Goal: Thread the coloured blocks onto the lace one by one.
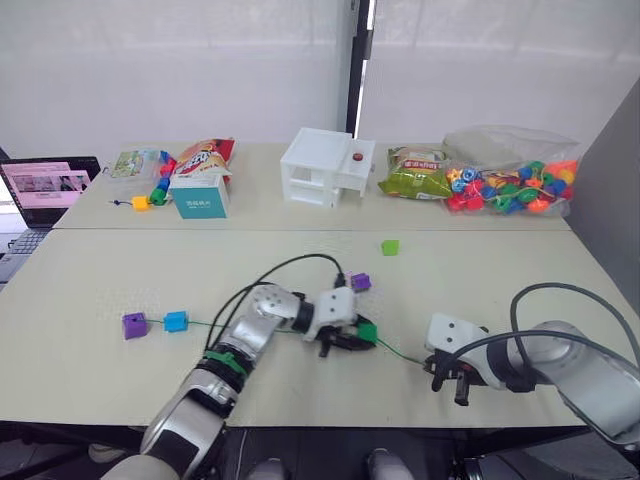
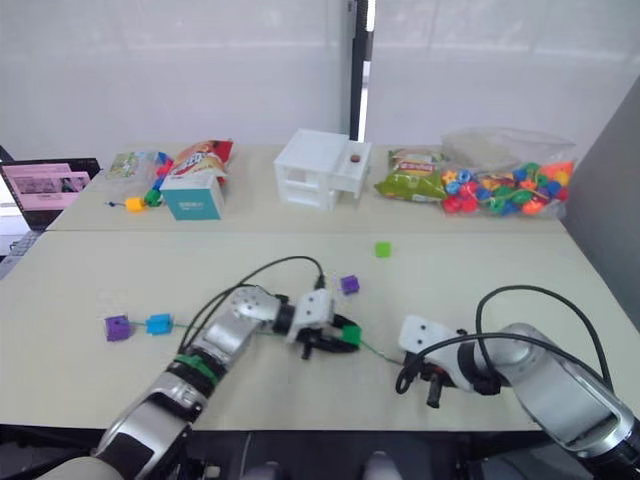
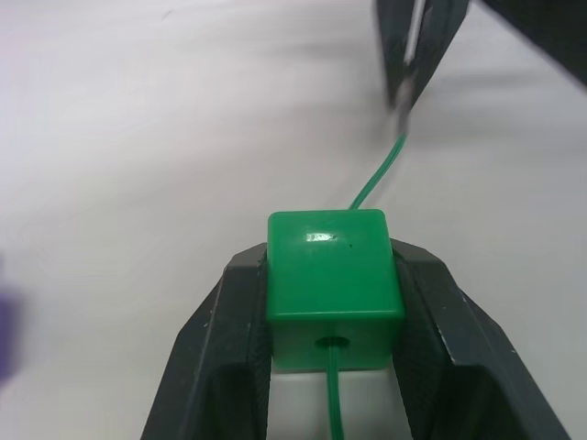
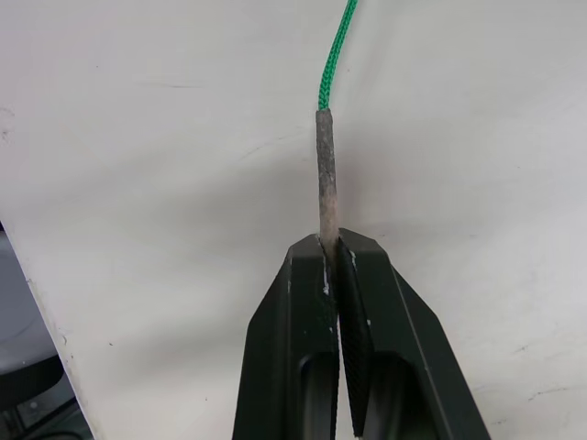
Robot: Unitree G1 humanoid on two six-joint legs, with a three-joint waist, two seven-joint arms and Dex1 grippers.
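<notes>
1. The left gripper (image 3: 335,302) is clamping the dark green block (image 3: 335,275) between its two black fingers (image 3: 234,357), one pressed flat against each side face, the block resting just above the table (image 1: 100,300).
2. The lace (image 3: 376,183) is running straight through the hole in that block, coming out of the near face and leaving the far face toward the right gripper (image 4: 335,252).
3. The right gripper is pinching the lace's stiff silvery tip (image 4: 326,174) with its fingers squeezed tight together, the green cord carrying on from the end of the tip across the tabletop.
4. From the head cameras, the right gripper is sitting to the right of the dark green block, with a short stretch of lace lying between the two.
5. A purple block (image 1: 361,282) is lying just behind the dark green block, near the left wrist.
6. The light green block (image 1: 390,247) is sitting further back from the dark green block, well apart from it.
7. Off to the left of the dark green block, the blue block (image 1: 176,321) and a second purple block (image 1: 134,325) are sitting side by side, and the lace appears to be reaching them.
8. Far behind the dark green block, a white box (image 1: 327,166), a teal carton (image 1: 199,195), snack packets (image 1: 413,173) and a clear bag of round beads (image 1: 510,175) are lining the back of the table.
</notes>
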